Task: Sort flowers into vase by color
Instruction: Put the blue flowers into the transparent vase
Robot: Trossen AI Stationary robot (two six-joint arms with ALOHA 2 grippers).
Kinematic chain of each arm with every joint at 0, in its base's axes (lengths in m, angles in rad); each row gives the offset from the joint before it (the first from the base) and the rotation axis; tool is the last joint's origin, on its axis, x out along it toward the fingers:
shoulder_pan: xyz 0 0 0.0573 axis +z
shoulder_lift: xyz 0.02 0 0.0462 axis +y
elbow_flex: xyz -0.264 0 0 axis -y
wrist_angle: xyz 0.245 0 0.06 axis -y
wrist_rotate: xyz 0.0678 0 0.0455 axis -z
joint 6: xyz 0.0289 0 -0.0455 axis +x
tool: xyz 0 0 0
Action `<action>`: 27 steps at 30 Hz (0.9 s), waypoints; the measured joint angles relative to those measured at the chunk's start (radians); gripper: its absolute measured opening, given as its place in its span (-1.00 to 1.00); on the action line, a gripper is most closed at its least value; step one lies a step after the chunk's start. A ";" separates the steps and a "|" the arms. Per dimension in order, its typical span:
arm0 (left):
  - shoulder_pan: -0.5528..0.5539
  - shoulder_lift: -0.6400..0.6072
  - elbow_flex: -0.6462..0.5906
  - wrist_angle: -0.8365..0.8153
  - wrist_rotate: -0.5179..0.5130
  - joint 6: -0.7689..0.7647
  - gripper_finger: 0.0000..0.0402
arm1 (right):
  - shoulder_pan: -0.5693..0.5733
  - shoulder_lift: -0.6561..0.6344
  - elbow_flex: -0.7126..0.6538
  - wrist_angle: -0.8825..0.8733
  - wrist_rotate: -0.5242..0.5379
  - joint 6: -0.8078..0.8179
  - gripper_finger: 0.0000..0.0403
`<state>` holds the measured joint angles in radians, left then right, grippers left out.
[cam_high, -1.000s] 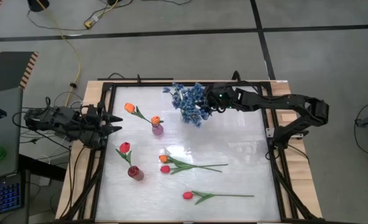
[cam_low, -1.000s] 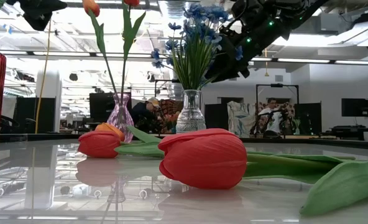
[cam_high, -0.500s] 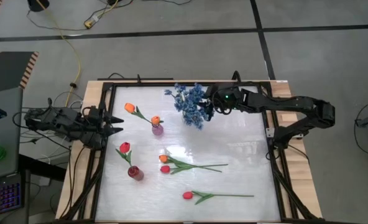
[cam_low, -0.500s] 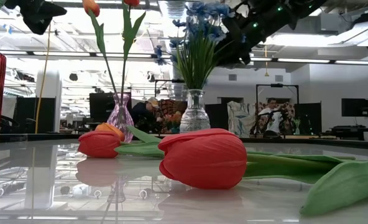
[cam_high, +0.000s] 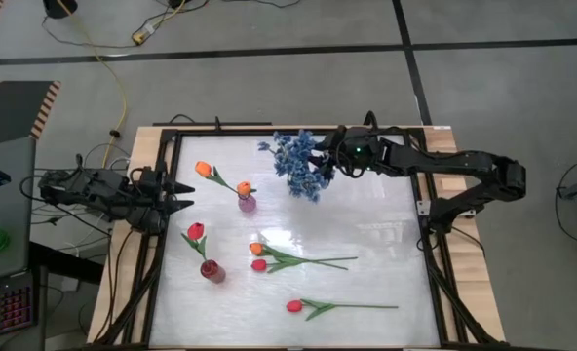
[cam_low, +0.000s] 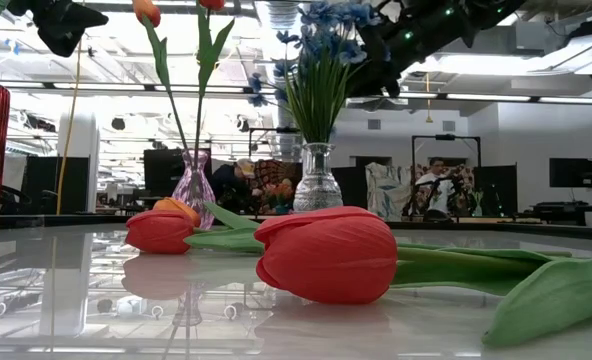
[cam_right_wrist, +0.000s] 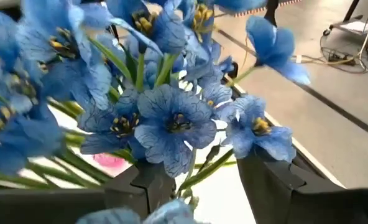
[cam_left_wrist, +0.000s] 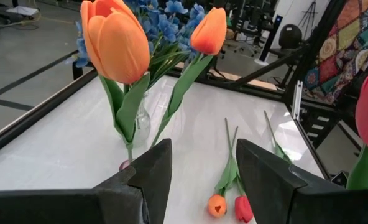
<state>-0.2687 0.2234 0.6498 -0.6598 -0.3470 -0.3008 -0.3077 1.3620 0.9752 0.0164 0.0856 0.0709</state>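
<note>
A bunch of blue flowers (cam_high: 297, 164) stands with its stems in a clear vase (cam_low: 317, 185) at the table's far middle. My right gripper (cam_high: 326, 164) is open at the bunch's right side, with blossoms (cam_right_wrist: 171, 121) and green stems close in front of its fingers. Farther left, two orange tulips stand in a pink vase (cam_high: 247, 203) and a red tulip (cam_high: 196, 231) in a red vase (cam_high: 211, 271). My left gripper (cam_high: 179, 193) waits open and holding nothing at the table's left edge. My right gripper reaches level from the table's right into the top of the blue bunch. Blossoms and stems (cam_right_wrist: 199, 171) lie between its open fingers (cam_right_wrist: 268, 180). I cannot tell whether the fingers touch them.
An orange tulip (cam_high: 256, 249) and a red tulip (cam_high: 259, 264) lie side by side on the white tabletop, their stems pointing right. Another red tulip (cam_high: 293, 306) lies nearer the front edge. A black frame (cam_high: 435, 244) rims the table.
My right gripper has risen a little and drawn back slightly toward the table's right edge, its fingers staying open. The clear vase with the blue bunch has shifted a little toward the right.
</note>
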 joint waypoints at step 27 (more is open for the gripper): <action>0.000 0.000 0.001 -0.001 0.008 -0.014 -0.17 | 0.027 0.100 -0.001 0.072 0.118 0.033 0.00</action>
<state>-0.2691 0.2237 0.6506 -0.6603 -0.3391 -0.3152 -0.2809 1.4616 0.9741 0.0885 0.2035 0.1043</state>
